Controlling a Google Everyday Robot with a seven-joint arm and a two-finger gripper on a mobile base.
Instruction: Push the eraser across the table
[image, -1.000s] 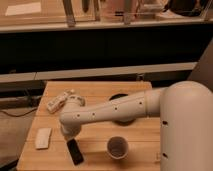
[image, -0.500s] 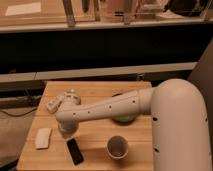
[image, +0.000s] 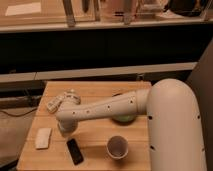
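Note:
The eraser (image: 75, 151), a flat black slab, lies near the front edge of the light-wood table (image: 95, 137), left of the white cup (image: 117, 146). My white arm reaches in from the right across the table. Its end, with the gripper (image: 65, 129), points down just behind the eraser's far end, a little to its left. The gripper looks apart from the eraser by a small gap.
A pale whitish block (image: 43, 138) lies at the front left. A white lumpy object (image: 60, 100) sits at the back left. A green bowl (image: 123, 119) is partly hidden under my arm. The table's front edge is close to the eraser.
The arm's end has drawn slightly back and left, away from the eraser's far end. The eraser, cup and block have not moved.

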